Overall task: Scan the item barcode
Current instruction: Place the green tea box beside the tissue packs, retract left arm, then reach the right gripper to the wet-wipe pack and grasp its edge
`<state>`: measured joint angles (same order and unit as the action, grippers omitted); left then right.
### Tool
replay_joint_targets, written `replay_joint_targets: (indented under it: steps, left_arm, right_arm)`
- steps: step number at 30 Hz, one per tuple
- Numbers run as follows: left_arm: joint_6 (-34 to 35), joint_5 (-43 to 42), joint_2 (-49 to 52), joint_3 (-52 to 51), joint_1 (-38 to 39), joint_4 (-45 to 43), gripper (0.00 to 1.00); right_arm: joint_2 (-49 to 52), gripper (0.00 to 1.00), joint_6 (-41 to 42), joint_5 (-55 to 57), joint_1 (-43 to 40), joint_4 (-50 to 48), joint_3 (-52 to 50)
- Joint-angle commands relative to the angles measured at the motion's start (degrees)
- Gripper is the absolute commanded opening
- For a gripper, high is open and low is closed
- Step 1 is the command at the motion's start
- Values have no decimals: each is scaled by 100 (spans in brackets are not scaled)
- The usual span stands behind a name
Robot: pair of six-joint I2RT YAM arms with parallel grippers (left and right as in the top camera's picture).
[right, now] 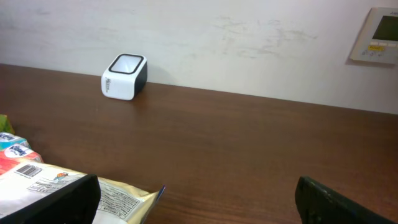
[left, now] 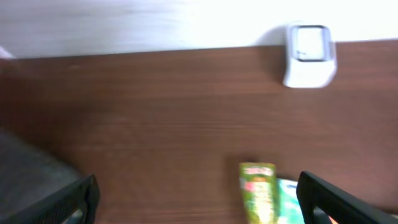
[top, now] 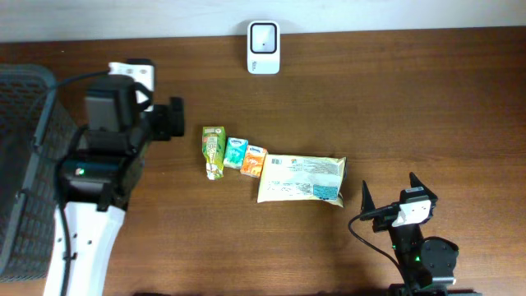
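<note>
Items lie in a row mid-table: a green pouch (top: 214, 150), a small blue-green pack (top: 236, 153), an orange pack (top: 255, 160) and a large yellow-white bag (top: 301, 178). The white barcode scanner (top: 263, 47) stands at the far edge. My left gripper (left: 199, 205) is open and empty above the table left of the row. The green pouch (left: 258, 190) shows blurred near its right finger, and the scanner (left: 309, 55) lies beyond. My right gripper (top: 393, 191) is open and empty near the front edge, right of the bag (right: 118, 198). The scanner (right: 124, 76) is far to its left.
A dark mesh basket (top: 20, 164) stands at the table's left edge, beside the left arm (top: 107, 156). A wall panel (right: 376, 34) hangs on the white wall behind the table. Bare wood lies between the row of items and the scanner.
</note>
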<state>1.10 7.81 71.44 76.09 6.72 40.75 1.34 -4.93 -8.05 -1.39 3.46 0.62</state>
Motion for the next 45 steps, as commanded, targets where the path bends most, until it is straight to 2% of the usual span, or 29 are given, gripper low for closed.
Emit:
replay_joint_targets:
  steps: [1,3,9,12,14,16,18,20,23,26,27,28,29,33,35,38,40,42,44,45]
  left_arm:
    - [-46,549,-166,94,-841,-2,99]
    - [-46,549,-155,94,-1060,4,99]
    - [-46,509,-155,94,-1075,11,99]
    - [-46,509,-155,94,-1075,55,99]
    - [-46,509,-155,94,-1075,55,99]
    - [-46,509,-155,94,-1075,55,99]
    - [-46,509,-155,94,-1075,55,99]
    - [-46,509,-155,94,-1075,55,99]
    - [-46,509,-155,94,-1075,55,99]
    - [-46,509,-155,94,-1075,52,99]
    - [-46,509,-155,94,-1075,55,99]
    - [-46,509,-155,94,-1075,55,99]
    - [-46,509,-155,94,-1075,55,99]
    - [-46,509,-155,94,-1075,55,99]
    - [-46,509,-155,94,-1075,55,99]
    - [-46,509,-155,94,-1075,55,99]
    - [-46,509,-155,92,-1075,55,99]
    - [-46,509,-155,94,-1075,63,99]
    - [-46,507,-155,92,-1075,153,99]
    - [-46,509,-155,92,-1075,216,99]
  right_arm:
    - [-24,99,7,-35,31,24,-31]
    - [-24,99,7,-37,31,24,-31]
    - [-24,99,-52,-48,26,0,-31]
    - [-22,99,282,-1071,24,-39,68]
    - [52,99,417,-1333,24,181,555]
    - [601,99,413,-1403,24,903,1600]
    - [1657,99,326,-1403,24,1947,2970]
    - [3169,99,328,-1401,24,3620,4658]
    - [5095,99,332,-1766,26,5407,6330]
    - [6496,98,332,-2059,22,5689,6522]
    - [7088,84,358,-2065,-31,5794,6522]
    - [7366,83,352,-2092,-79,5834,6518]
    - [8089,83,280,-2208,-247,5875,6516]
    - [9667,86,-807,-3456,-597,5501,6179]
    - [10069,90,-855,-4181,-553,4570,5731]
    - [10137,90,-809,-4227,-304,3877,5377]
    - [10137,90,-177,-4015,-195,3206,5051]
    - [10137,91,721,-3993,-68,2076,4605]
    - [10137,89,892,-3993,96,1655,4448]
    - [10137,85,887,-3993,101,1622,4448]
